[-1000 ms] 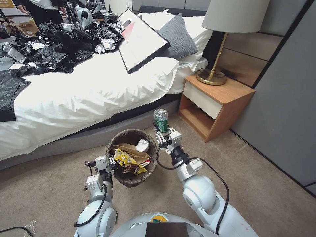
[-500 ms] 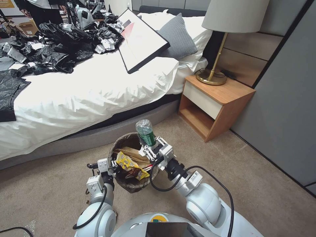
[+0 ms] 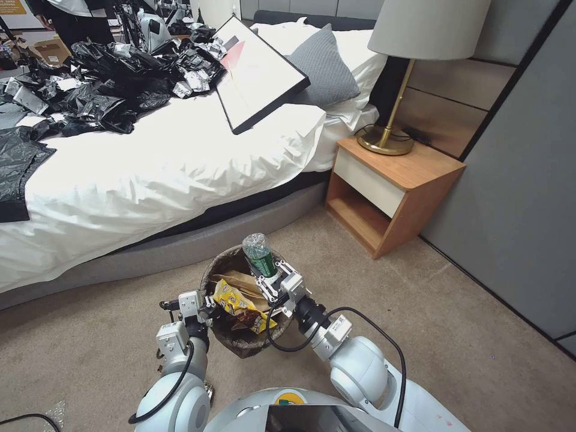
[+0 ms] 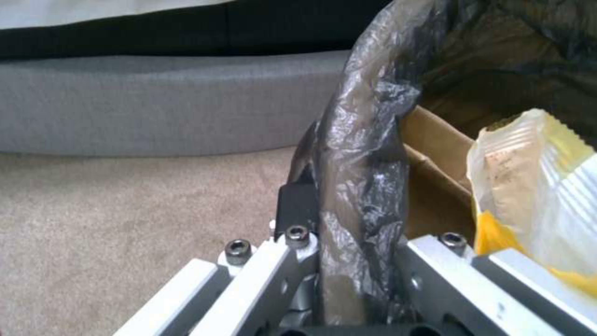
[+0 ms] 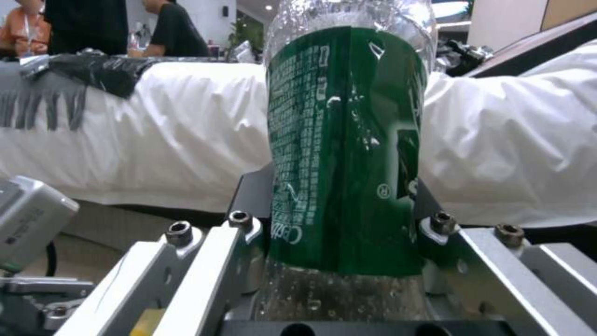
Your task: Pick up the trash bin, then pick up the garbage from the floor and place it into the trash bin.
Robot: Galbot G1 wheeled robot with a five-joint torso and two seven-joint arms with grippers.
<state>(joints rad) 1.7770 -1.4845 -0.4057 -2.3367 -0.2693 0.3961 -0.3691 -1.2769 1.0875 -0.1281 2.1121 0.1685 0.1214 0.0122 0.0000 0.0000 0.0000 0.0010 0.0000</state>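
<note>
Leftward, toward frame centre, the right hand [image 3: 271, 281] had carried the green bottle [image 3: 259, 253], clamped upright, over the trash bin [image 3: 223, 264]; the left hand [image 3: 205, 307] pinched its rim. Release looked near.

A beige carpet [image 3: 492, 336] covers the floor, and a bed with a white duvet [image 3: 156, 162] on a grey base [image 3: 180, 246] fills the view from nine to twelve o'clock. On it lie black plastic bags [image 3: 102, 84] at eleven o'clock, a tilted framed board [image 3: 255, 72] and a grey pillow [image 3: 327, 66] at twelve. At two o'clock a wooden nightstand [image 3: 396, 186] carries a brass lamp [image 3: 420, 36] against a grey wall [image 3: 528, 180].
</note>
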